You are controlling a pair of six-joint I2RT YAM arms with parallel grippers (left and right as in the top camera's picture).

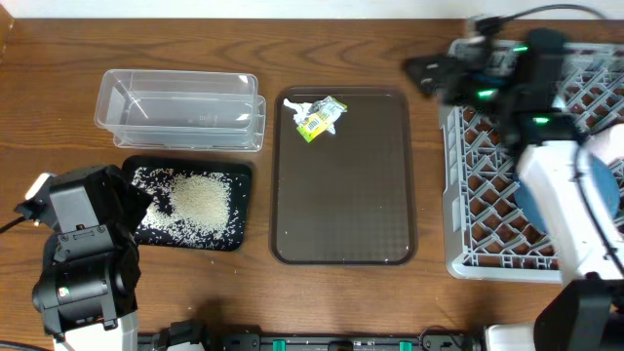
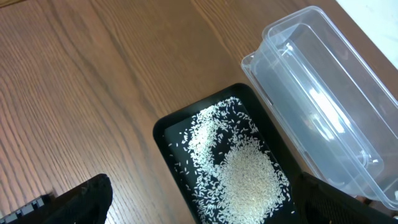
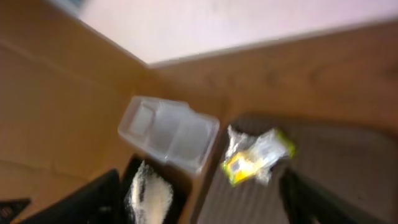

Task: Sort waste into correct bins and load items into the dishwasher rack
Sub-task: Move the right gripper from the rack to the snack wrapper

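The white rice (image 1: 195, 203) lies heaped in the black tray (image 1: 239, 175), just in front of the clear tub (image 1: 180, 107). A crumpled wrapper (image 1: 319, 117) with yellow-green print rests at the far end of the brown serving tray (image 1: 341, 234). My left gripper (image 2: 205, 213) hangs open over the rice (image 2: 249, 180) and the near part of the black tray (image 2: 166, 134). My right gripper (image 3: 202, 205) is open and empty, up in the air between the rack (image 1: 487, 166) and the wrapper (image 3: 255, 155); its view is blurred. A blue dish (image 1: 606, 190) lies in the rack, mostly hidden by my right arm.
The clear tub (image 2: 323, 106) is empty and stands right behind the black tray. The brown serving tray fills the table's middle. The grey rack takes up the right side. Bare wood lies to the left of the tub and tray.
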